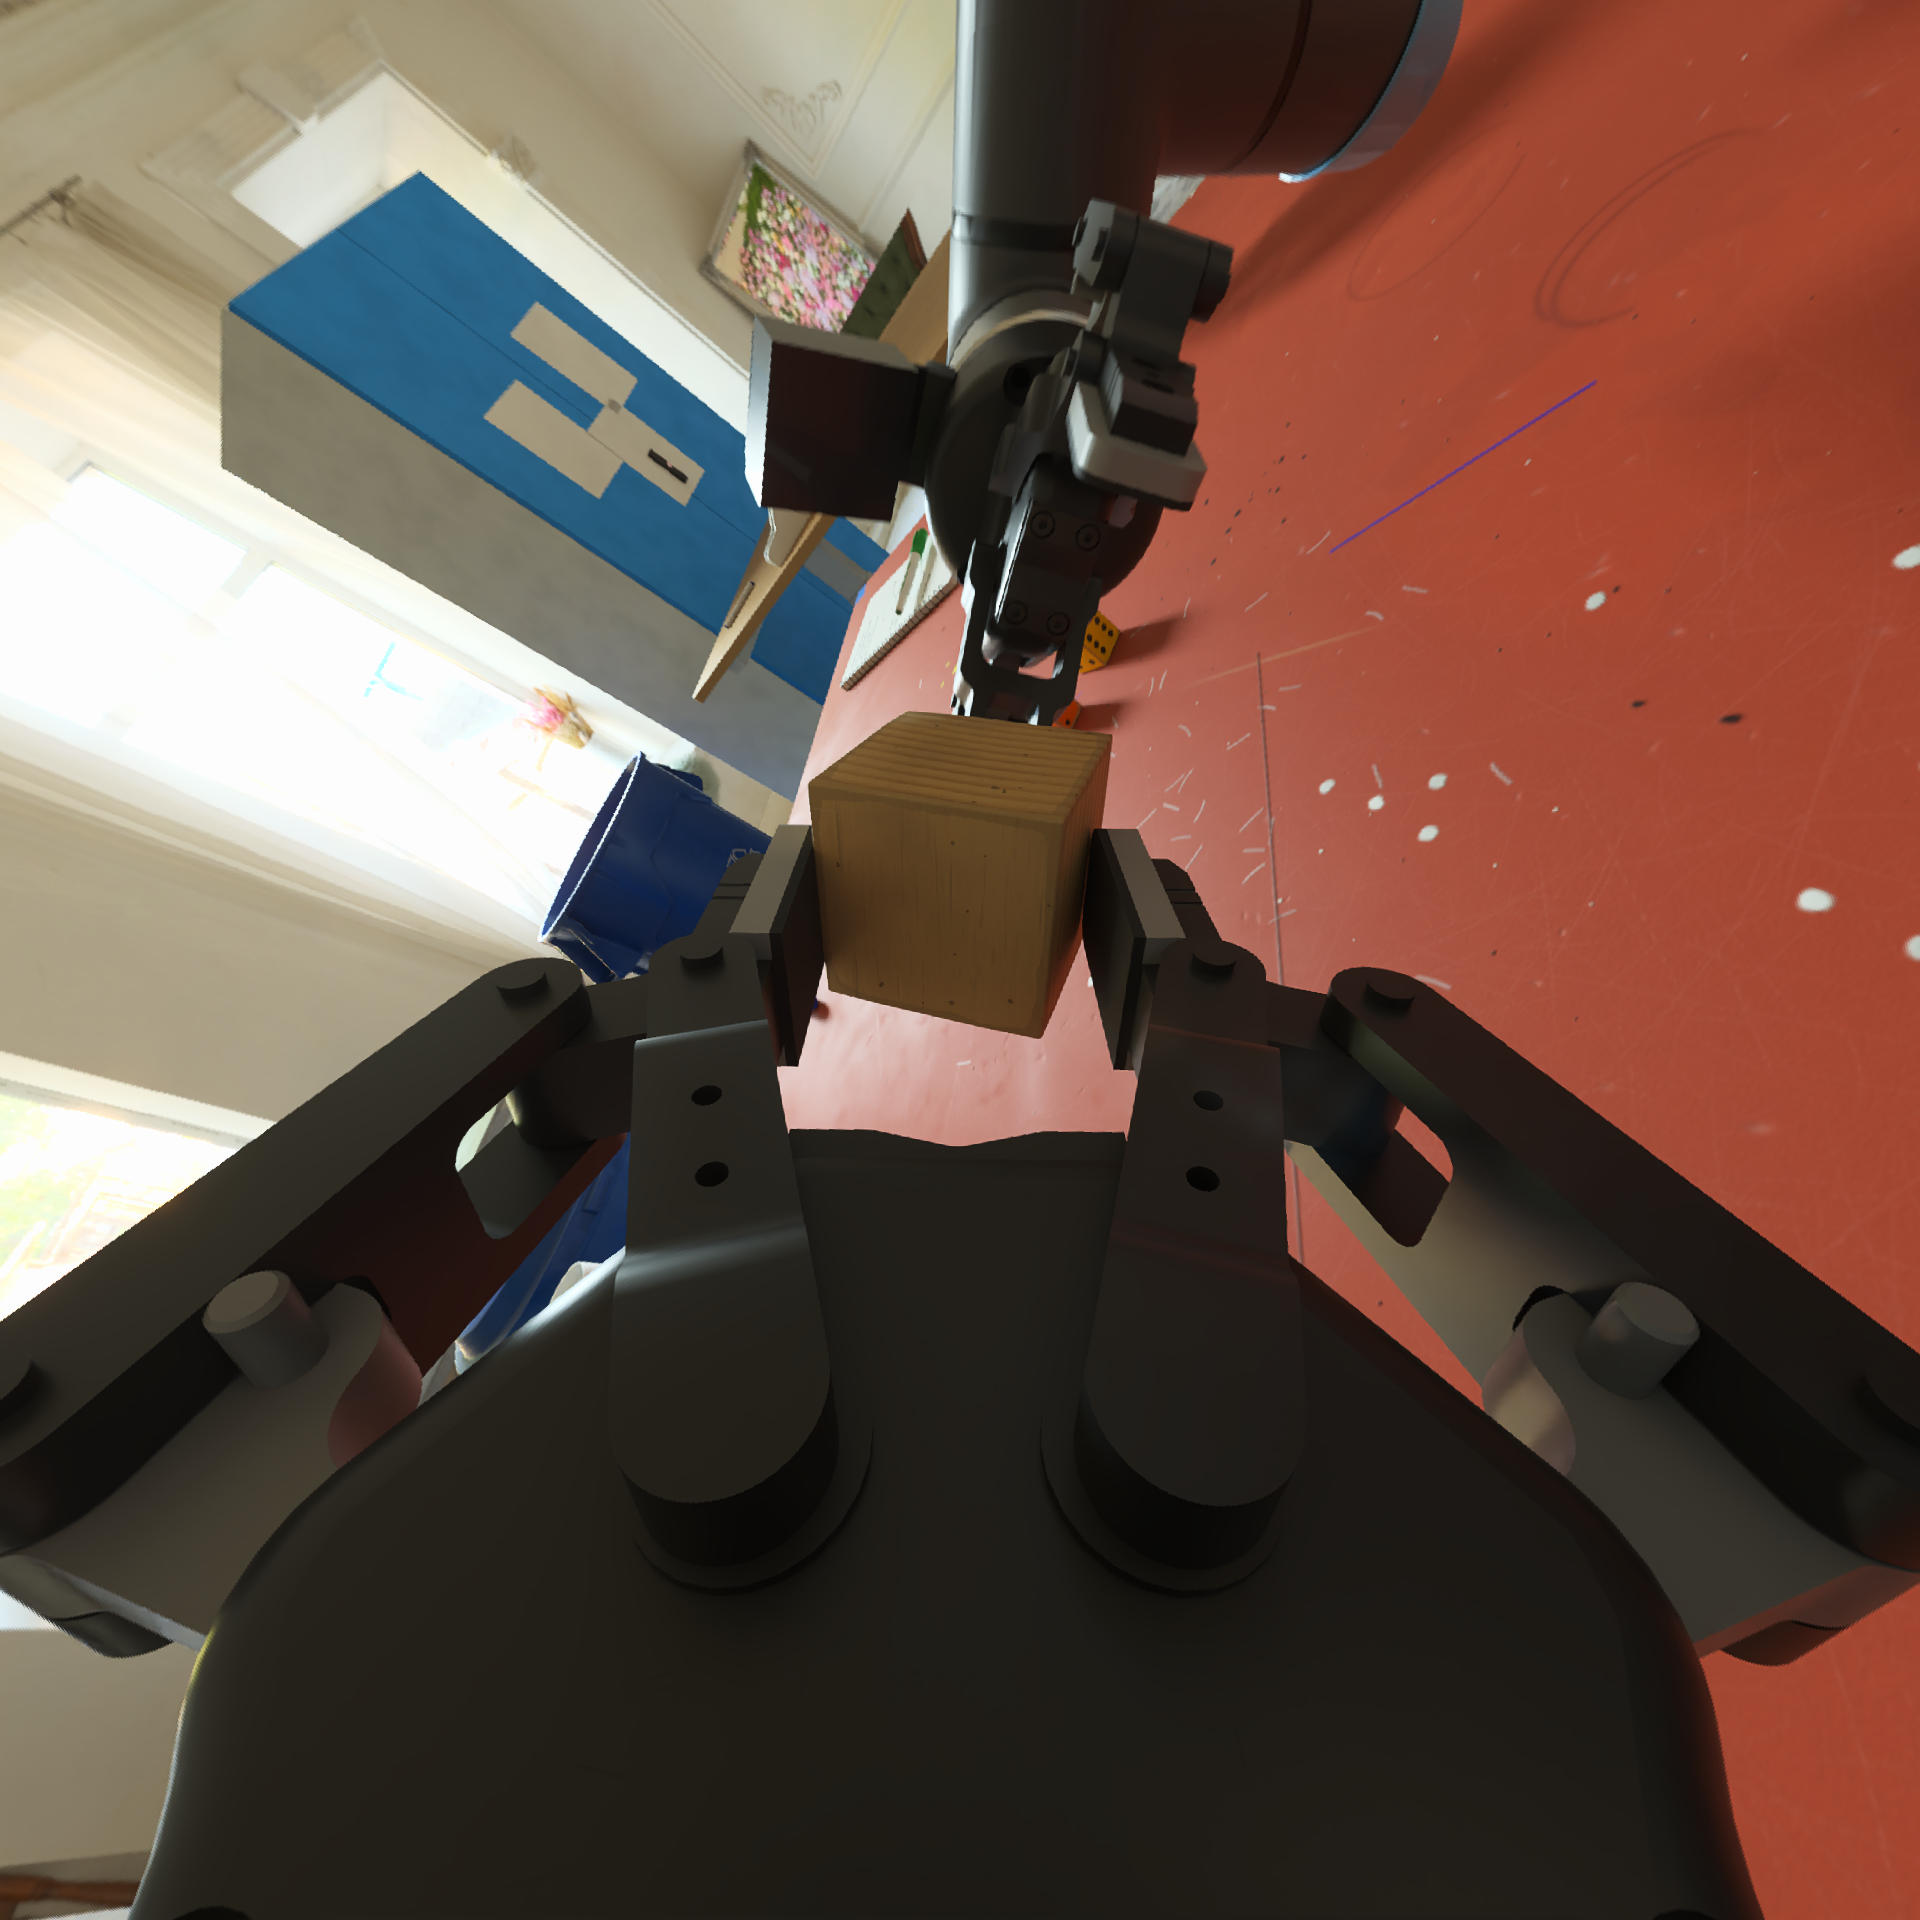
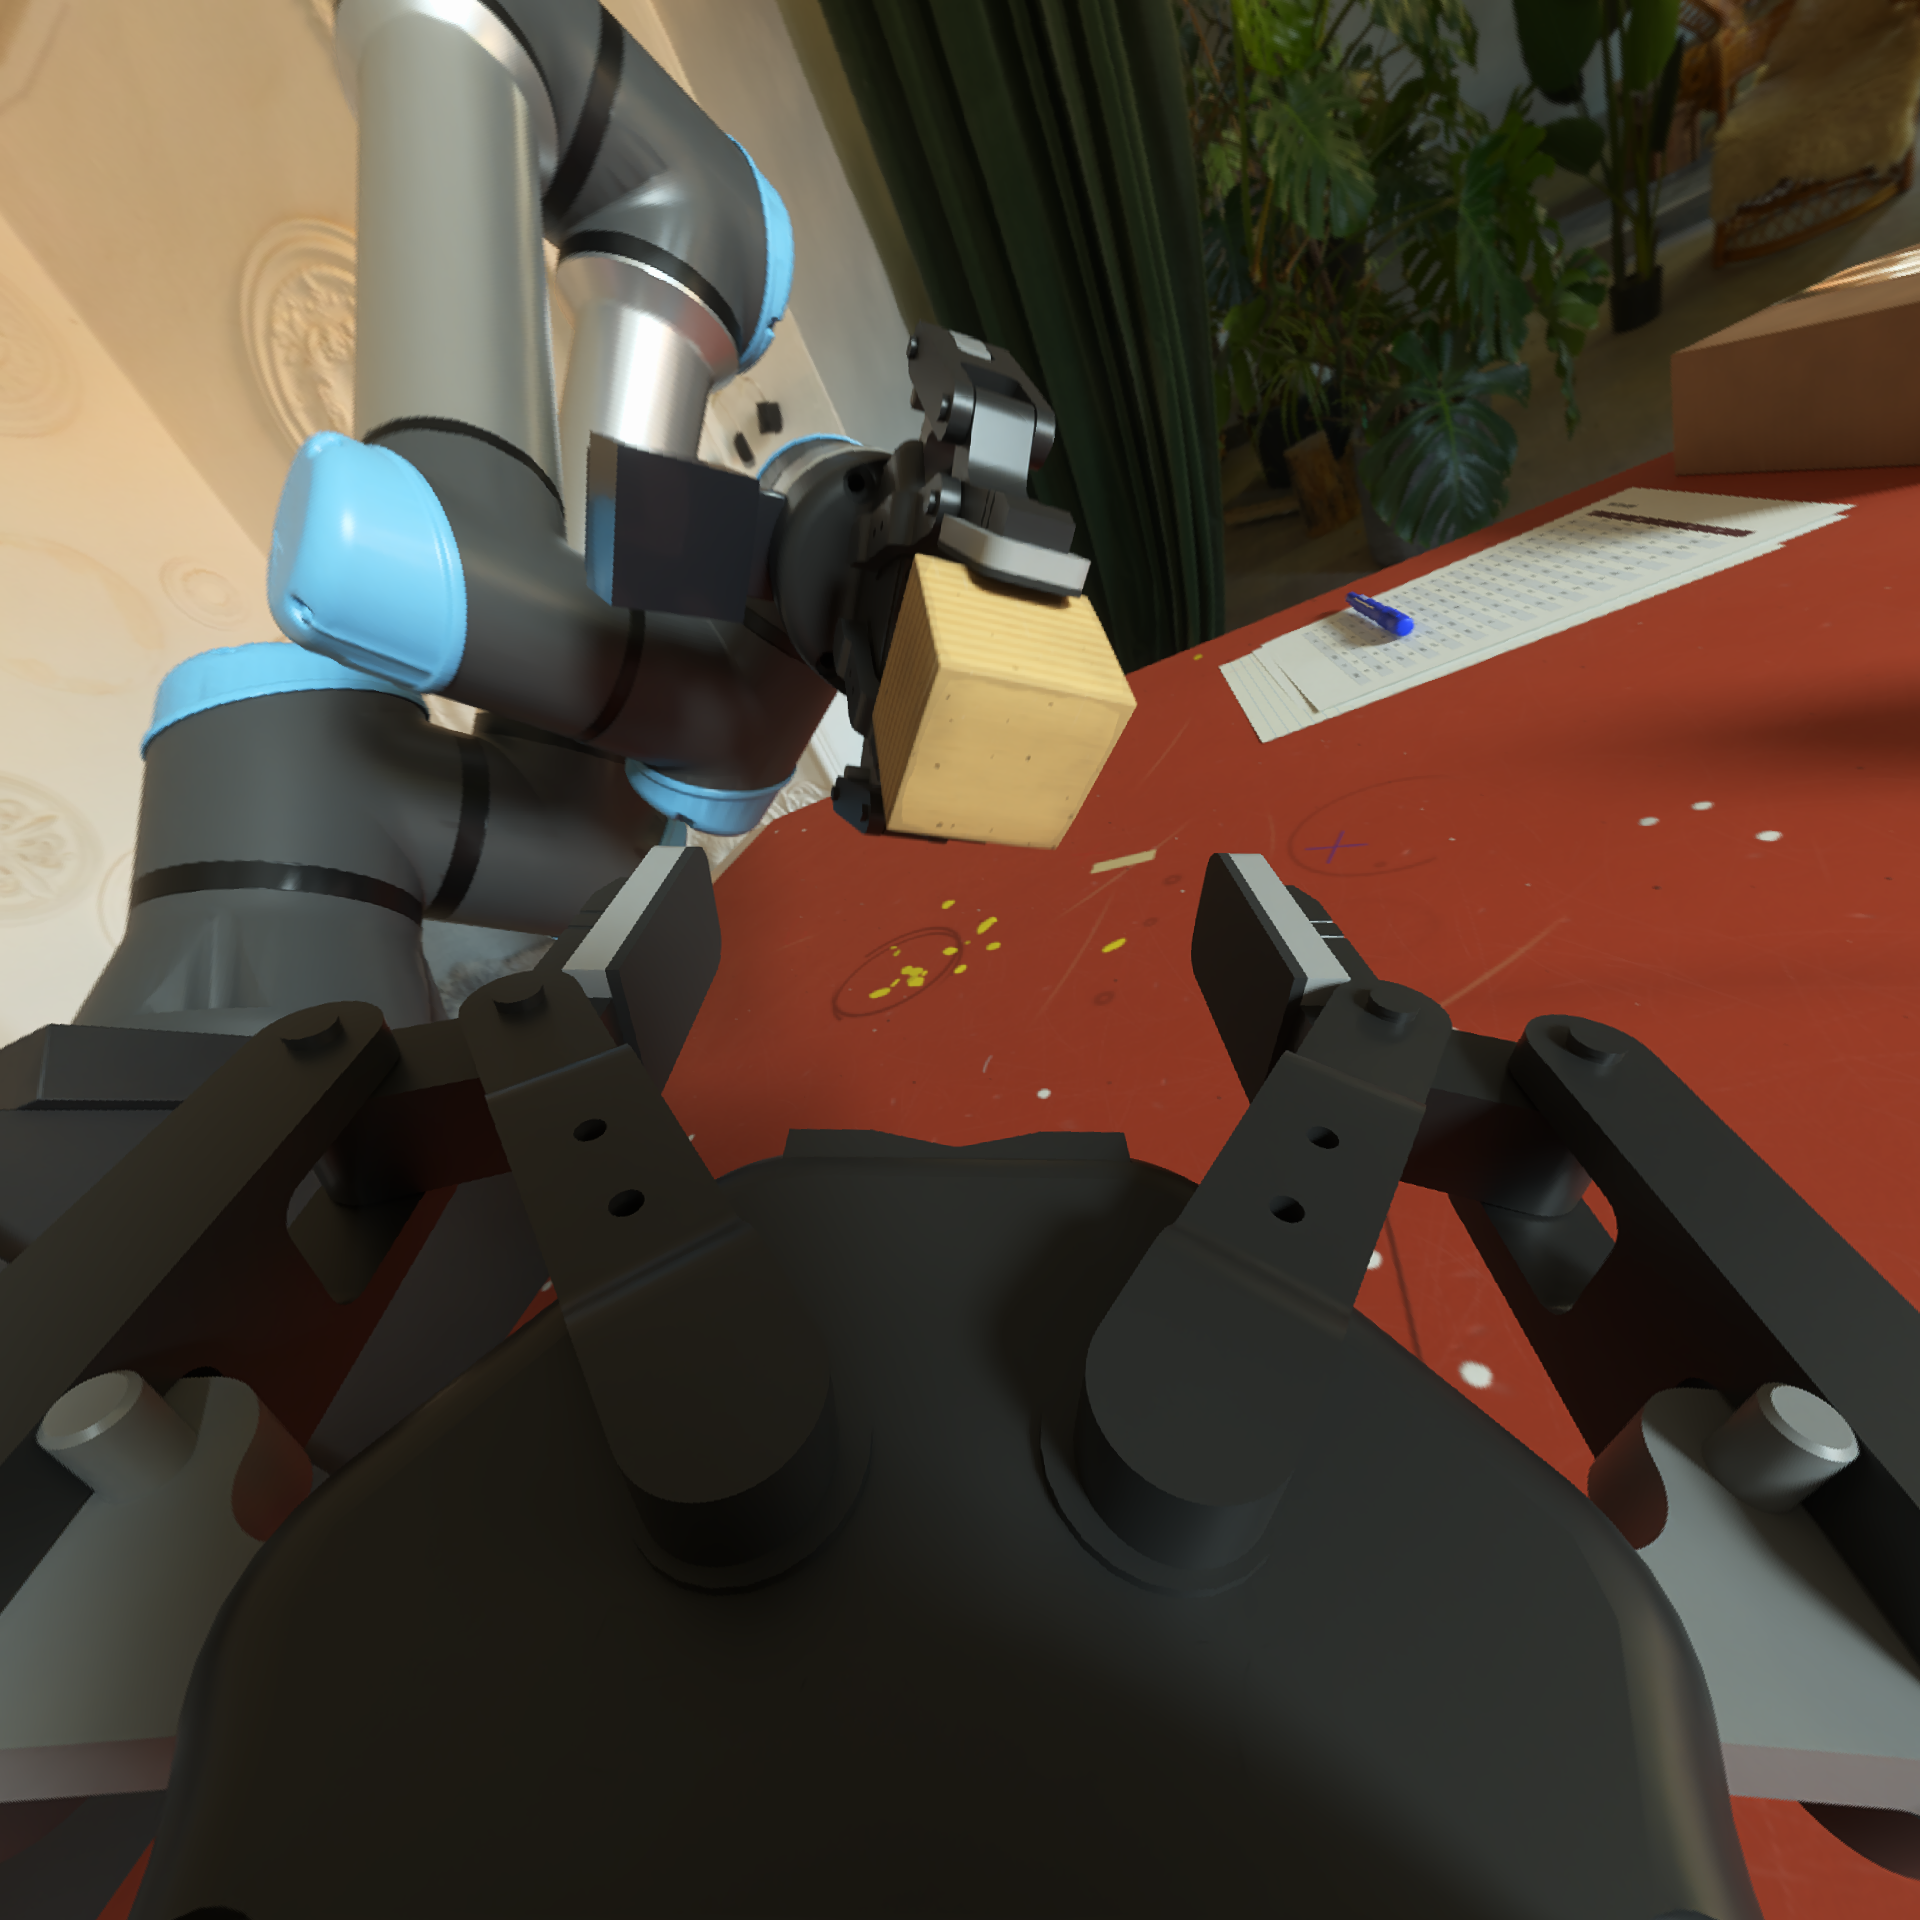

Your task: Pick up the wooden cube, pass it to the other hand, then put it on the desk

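Observation:
The wooden cube (image 1: pixel 951 873) is held in the air above the red desk (image 1: pixel 1558 727) between the pads of my left gripper (image 1: pixel 951 925), which is shut on it. In the right wrist view the same cube (image 2: pixel 997 717) shows in the left gripper ahead, a short way beyond my fingertips. My right gripper (image 2: pixel 956 935) is open and empty, its jaws spread wide, facing the cube. In the left wrist view the right gripper (image 1: pixel 1013 696) is just behind the cube, pointing at it.
A stack of printed sheets (image 2: pixel 1538 603) with a blue pen (image 2: pixel 1377 613) lies on the red desk (image 2: pixel 1351 987), with a cardboard box (image 2: pixel 1797 384) behind. An orange die (image 1: pixel 1099 642), a notepad (image 1: pixel 894 613) and a blue bin (image 1: pixel 644 873) show in the left wrist view.

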`<state>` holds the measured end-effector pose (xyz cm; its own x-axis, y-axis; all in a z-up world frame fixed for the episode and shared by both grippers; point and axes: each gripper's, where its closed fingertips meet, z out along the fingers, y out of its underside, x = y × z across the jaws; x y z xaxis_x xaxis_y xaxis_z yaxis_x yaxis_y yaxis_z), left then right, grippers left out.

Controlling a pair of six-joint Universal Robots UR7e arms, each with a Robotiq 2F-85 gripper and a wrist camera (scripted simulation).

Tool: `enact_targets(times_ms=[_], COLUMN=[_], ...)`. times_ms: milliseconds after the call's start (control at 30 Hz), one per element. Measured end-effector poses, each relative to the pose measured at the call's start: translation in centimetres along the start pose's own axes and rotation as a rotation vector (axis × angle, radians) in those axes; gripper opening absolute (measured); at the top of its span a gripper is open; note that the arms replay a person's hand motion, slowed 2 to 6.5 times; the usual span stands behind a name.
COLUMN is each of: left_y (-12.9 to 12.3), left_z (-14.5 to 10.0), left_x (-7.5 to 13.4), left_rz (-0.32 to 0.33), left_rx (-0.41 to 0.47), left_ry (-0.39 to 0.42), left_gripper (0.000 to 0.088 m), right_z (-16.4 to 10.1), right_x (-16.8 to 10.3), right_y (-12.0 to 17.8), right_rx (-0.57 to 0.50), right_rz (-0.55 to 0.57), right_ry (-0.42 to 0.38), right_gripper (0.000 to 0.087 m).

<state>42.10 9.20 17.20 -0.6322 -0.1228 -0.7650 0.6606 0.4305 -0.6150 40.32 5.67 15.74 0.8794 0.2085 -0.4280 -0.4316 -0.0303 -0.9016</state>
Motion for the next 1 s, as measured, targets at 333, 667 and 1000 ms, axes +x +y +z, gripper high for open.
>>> enact_targets(times_ms=[333, 667, 1000], left_y=[-2.2, -3.5, -3.8], left_z=[0.7, 1.1, 1.6], left_x=[1.4, 1.9, 2.4], left_rz=[-0.001, -0.017, -0.026], left_rx=[0.082, 0.131, 0.139], left_ry=[-0.037, -0.072, -0.071], left_gripper=[0.0445, 0.0445, 0.0445], right_z=[1.0, 2.0, 2.9], right_x=[-0.9, -1.4, -2.0], right_y=[-0.4, 0.0, 0.2], right_rx=[0.032, 0.027, 0.023], right_rz=[0.032, 0.064, 0.088], right_ry=[-0.072, -0.113, -0.163], right_gripper=[0.0810, 0.0850, 0.0764])
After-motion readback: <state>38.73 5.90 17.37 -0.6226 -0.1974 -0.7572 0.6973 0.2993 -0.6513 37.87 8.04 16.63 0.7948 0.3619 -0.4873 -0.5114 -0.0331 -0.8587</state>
